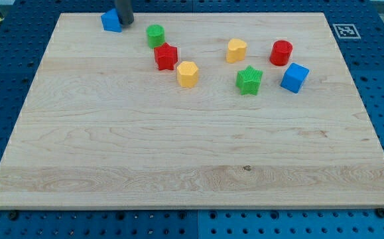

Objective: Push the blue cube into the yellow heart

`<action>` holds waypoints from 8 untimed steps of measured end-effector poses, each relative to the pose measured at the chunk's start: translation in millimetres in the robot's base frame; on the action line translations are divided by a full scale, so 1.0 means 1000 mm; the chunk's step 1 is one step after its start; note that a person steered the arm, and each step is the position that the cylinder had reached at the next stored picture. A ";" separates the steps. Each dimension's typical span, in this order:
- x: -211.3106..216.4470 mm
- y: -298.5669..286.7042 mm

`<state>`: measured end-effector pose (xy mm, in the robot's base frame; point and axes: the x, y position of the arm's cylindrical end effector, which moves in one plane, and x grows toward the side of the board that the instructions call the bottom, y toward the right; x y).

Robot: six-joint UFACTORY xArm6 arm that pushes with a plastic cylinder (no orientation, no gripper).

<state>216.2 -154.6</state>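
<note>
The blue cube (294, 78) sits at the view's right, below and to the right of a red cylinder (281, 52). The yellow heart (236, 50) lies to the cube's upper left, with a green star (249, 80) below it, between heart and cube. My tip (126, 23) is at the view's top left, right beside a second blue block (111, 20) on that block's right side, far from the blue cube and the heart.
A green cylinder (155, 35), a red star (166, 56) and a yellow hexagon (187, 74) run in a diagonal line between my tip and the heart. The wooden board (178, 166) rests on a blue perforated table.
</note>
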 end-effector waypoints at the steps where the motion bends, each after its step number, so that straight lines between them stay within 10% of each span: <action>1: 0.000 -0.014; 8: -0.004 0.183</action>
<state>212.5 28.4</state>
